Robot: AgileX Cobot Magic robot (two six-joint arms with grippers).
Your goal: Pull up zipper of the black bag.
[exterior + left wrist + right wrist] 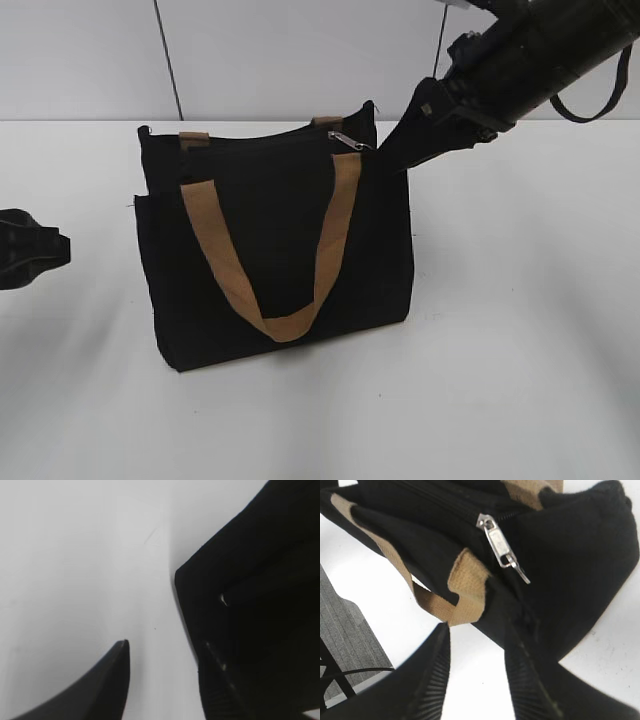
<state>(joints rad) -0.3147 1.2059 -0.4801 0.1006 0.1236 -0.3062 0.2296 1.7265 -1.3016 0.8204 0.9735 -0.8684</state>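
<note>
On the white surface [520, 380] stands the black bag [275, 260], soft fabric, likely to buckle if pulled unsupported. Right end effector [477, 672] hovers open and empty beside the zipper [501, 547]; grip its small, slippery metal tab. Left end effector [165, 660] is open, empty.

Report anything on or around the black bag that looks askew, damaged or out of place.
Nothing is damaged or spilled. The black bag stands upright on the white table; its front handle hangs down the front. The zipper pull sits near the right end, beside the right tool.
</note>
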